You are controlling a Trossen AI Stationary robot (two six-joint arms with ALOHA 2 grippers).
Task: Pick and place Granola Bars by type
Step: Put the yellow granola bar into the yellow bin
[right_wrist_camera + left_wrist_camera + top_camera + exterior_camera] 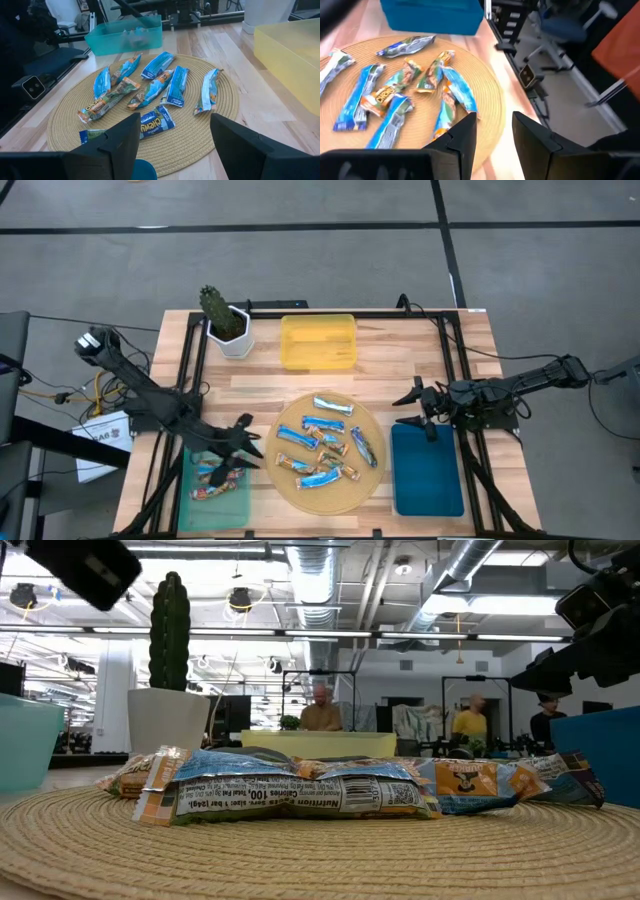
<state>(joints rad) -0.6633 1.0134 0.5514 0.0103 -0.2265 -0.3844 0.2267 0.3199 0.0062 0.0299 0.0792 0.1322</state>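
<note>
The left gripper (pixel 243 448) hangs with its fingers spread apart and nothing between them, at the seam between the teal tray (pixel 237 505) and the round woven mat (pixel 368 480). The tray just beneath it already holds what look like at least three wrapped bars, though that view is too small to be sure of their type. From this gripper the loose granola bars (pixel 325 444) lie just to its right, on the mat. The nearest ones rest with their long axes roughly along the gripper's line of reach, so, in my judgement, a short sideways move would bring it over one.

The right gripper (pixel 418 409) is also open and empty. It hovers above the far end of the blue tray (pixel 440 498), just off the mat's right edge, and the bar at that edge (pixel 362 446) lies close to it, angled lengthwise along the rim. Each arm is thus nearer the bars on its own side of the worktop (pixel 400 350).
</note>
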